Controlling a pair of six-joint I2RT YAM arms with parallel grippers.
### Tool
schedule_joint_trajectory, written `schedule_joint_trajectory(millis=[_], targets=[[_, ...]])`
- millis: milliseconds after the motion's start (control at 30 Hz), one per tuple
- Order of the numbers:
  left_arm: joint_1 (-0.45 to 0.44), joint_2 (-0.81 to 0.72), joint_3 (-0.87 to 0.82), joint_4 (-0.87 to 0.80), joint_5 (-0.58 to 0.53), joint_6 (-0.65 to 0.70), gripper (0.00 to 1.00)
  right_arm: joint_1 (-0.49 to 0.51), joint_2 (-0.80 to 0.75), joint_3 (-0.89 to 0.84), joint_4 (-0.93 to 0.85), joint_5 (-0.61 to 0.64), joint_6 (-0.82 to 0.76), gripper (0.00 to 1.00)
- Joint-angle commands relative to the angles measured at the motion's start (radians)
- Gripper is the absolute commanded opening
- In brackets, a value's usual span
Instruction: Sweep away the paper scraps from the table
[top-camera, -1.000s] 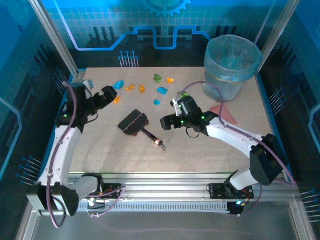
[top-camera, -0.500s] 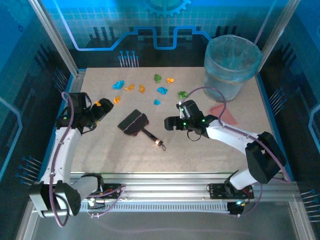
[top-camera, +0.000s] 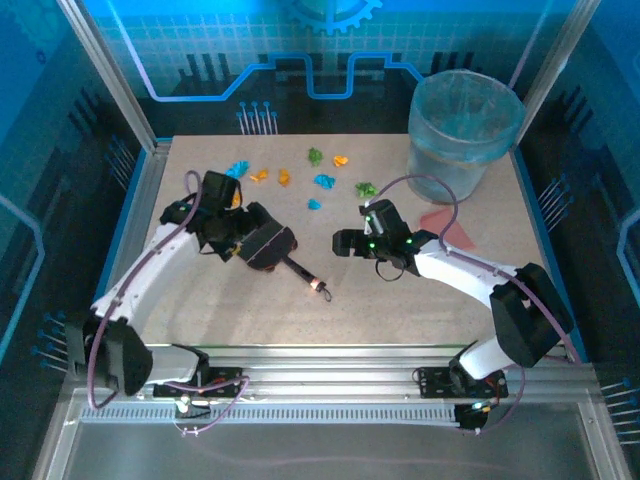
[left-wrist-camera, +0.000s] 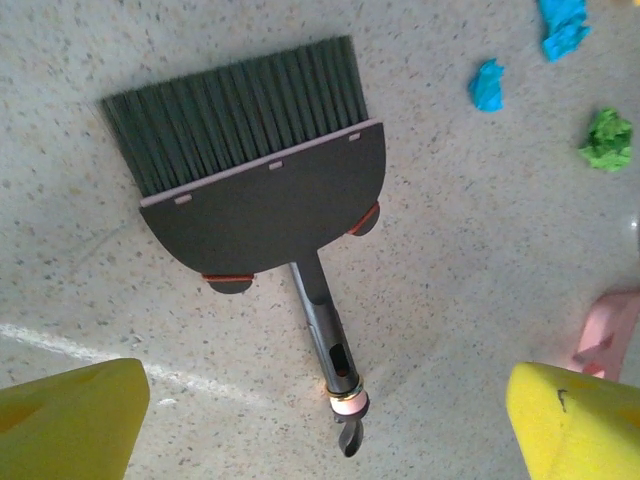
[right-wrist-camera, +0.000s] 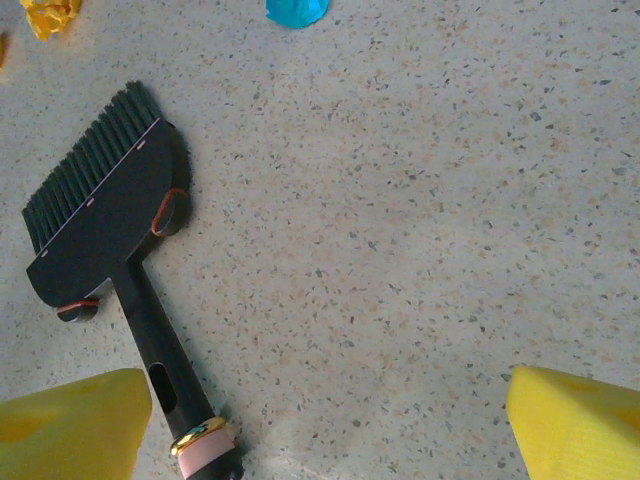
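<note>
Blue panels close the cell in on every side, the back one printed with a grid, circuit lines and part of a gear, and silver metal uprights rise at the far corners. Within them lies the table (top-camera: 200, 300), a beige speckled board in a metal frame, bare across its near half.

At 1 o'clock, in the far right corner, stands a translucent blue bin (top-camera: 465, 130) lined with a thin bag. At 3 o'clock a pink dustpan (top-camera: 452, 228) lies flat on the board, just beyond the right arm. A dark hand brush (top-camera: 268, 245) rests a little to 9 o'clock of the middle, its bristles towards 10 o'clock and its handle running out to 5 o'clock.

The left gripper (top-camera: 238, 232) hangs over the brush head with its yellow fingers (left-wrist-camera: 70, 420) spread wide, the brush lying between them in the left wrist view without touching either. The right gripper (top-camera: 345, 243) sits at the centre, facing 9 o'clock, its jaws likewise wide apart over bare table.

The paper scraps (top-camera: 323, 181), in orange, bright blue and green, lie loose on the far half of the board, from 11 to 1 o'clock, all outside the dustpan.
</note>
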Motion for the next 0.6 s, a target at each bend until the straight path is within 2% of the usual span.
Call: schedule_joint_trajectory(millis=[0,167,267,333,400,567], targets=[[-0.055,0.081,0.055,-0.07,-0.038,-0.084,0.89,-0.014,0.023,0.004,0.012,-0.015,0.017,0.92],[-0.14,0.144,0.025,0.015,-0.045,-0.176,0.88,-0.014,0.045,0.046,-0.077,0.036,0.044,0.9],[-0.203,0.167,-0.001,0.054,-0.066,-0.255,0.82,-0.012,0.064,0.1,-0.175,0.079,0.073,0.88],[-0.233,0.183,-0.013,0.059,-0.073,-0.295,0.82,0.0,0.076,0.134,-0.223,0.085,0.064,0.88],[-0.245,0.192,-0.022,0.057,-0.071,-0.314,0.83,0.035,0.091,0.165,-0.229,0.039,-0.008,0.85],[-0.236,0.196,-0.059,0.073,-0.074,-0.282,0.82,0.116,0.185,0.288,-0.373,-0.133,-0.174,0.81]])
